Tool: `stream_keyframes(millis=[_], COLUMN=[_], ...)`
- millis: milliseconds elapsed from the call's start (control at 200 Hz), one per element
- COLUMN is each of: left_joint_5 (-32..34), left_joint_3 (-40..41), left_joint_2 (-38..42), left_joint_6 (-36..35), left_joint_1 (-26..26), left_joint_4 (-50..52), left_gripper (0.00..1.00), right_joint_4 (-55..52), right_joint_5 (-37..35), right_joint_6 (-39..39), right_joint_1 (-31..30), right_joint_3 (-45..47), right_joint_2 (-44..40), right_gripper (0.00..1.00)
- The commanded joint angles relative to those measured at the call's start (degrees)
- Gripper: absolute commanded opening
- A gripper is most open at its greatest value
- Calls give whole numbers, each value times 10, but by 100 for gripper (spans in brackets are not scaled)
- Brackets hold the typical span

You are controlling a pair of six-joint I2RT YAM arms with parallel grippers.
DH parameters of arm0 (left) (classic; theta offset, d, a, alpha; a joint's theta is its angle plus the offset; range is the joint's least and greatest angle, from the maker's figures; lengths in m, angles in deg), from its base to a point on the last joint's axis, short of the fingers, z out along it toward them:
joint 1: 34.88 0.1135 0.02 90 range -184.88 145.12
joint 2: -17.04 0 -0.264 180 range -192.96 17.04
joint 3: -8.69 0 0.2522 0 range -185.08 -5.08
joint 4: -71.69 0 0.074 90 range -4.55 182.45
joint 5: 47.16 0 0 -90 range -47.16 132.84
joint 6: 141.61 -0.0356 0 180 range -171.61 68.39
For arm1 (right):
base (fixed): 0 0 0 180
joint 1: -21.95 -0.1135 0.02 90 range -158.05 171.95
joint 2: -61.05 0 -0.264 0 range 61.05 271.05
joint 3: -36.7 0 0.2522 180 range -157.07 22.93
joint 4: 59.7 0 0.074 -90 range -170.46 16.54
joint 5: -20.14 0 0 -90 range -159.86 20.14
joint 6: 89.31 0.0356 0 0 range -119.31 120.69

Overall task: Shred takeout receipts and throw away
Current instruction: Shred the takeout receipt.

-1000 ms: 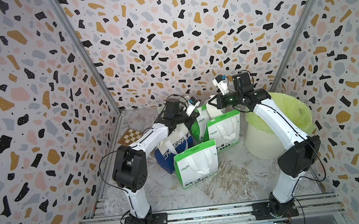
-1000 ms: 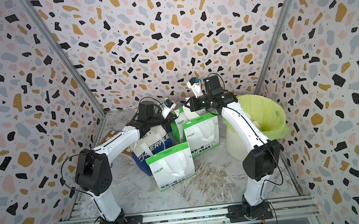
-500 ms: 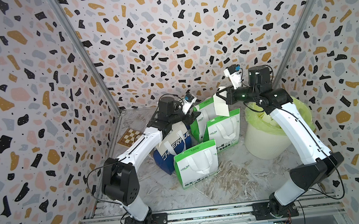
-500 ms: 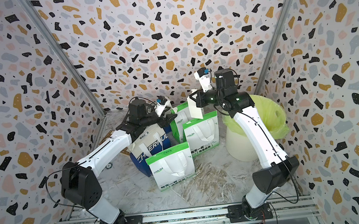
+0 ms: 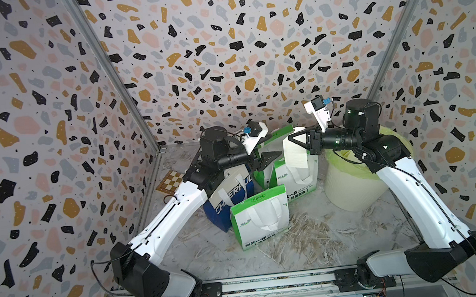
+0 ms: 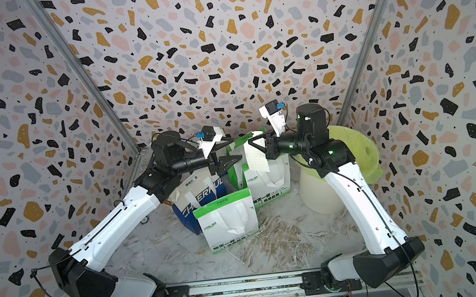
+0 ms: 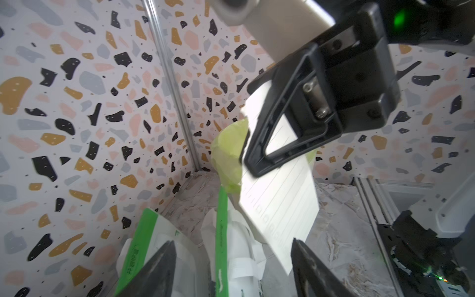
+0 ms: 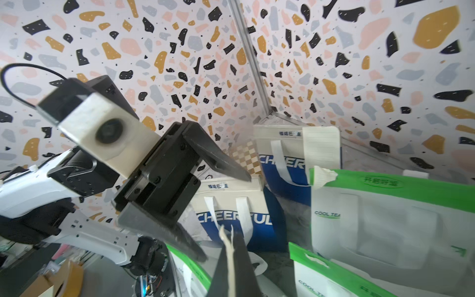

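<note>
A cream-white lined takeout receipt (image 5: 296, 156) (image 6: 255, 157) hangs by its top edge from my right gripper (image 5: 291, 137) (image 6: 250, 142), which is shut on it above the green-and-white bags. In the right wrist view the paper's edge (image 8: 228, 240) sits pinched between the closed fingers. My left gripper (image 5: 269, 160) (image 6: 231, 161) stands open just left of the receipt, apart from it. From the left wrist the receipt (image 7: 280, 205) hangs beyond the spread fingers (image 7: 159, 270). Another receipt (image 8: 321, 146) is stuck on a blue-and-white bag. A torn scrap (image 8: 321, 176) clings to a green bag's rim.
A pale bin with a yellow-green liner (image 5: 353, 185) (image 6: 320, 195) stands right of the bags, under my right arm. Green-and-white bags (image 5: 260, 218) and a blue bag (image 5: 221, 208) crowd the middle. Brown streaks pattern the floor. A checkered board (image 5: 171, 182) lies at the back left.
My left gripper has opened and drawn back. The right arm has lifted the receipt higher over the bags.
</note>
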State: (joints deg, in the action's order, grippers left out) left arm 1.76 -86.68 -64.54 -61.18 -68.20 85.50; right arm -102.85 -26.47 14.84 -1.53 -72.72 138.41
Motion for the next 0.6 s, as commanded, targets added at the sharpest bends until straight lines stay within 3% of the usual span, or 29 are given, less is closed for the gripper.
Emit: stream_keyframes(millis=[0, 185, 275, 420, 496, 596], left_joint_5=[-5, 5, -9, -14, -12, -9], left_joint_3=[-15, -13, -19, -23, -20, -12], left_joint_2=[7, 1, -7, -16, -16, -11], left_joint_6=[28, 65, 89, 109, 113, 112], left_joint_1=[-20, -33, -34, -37, -37, -37], left_joint_4=[-7, -34, -43, -49, -56, -62], left_gripper=[71, 66, 56, 19, 0, 0], right_joint_4=[20, 18, 18, 18, 15, 2], right_joint_5=[14, 13, 3, -11, -12, -20], right_joint_6=[6, 7, 7, 10, 8, -5], right_joint_1=[-19, -24, -24, -24, -24, -25], right_joint_3=[3, 12, 13, 14, 13, 10], right_joint_2=[-26, -39, -45, -49, -49, -53], right_gripper=[0, 0, 0, 0, 20, 43])
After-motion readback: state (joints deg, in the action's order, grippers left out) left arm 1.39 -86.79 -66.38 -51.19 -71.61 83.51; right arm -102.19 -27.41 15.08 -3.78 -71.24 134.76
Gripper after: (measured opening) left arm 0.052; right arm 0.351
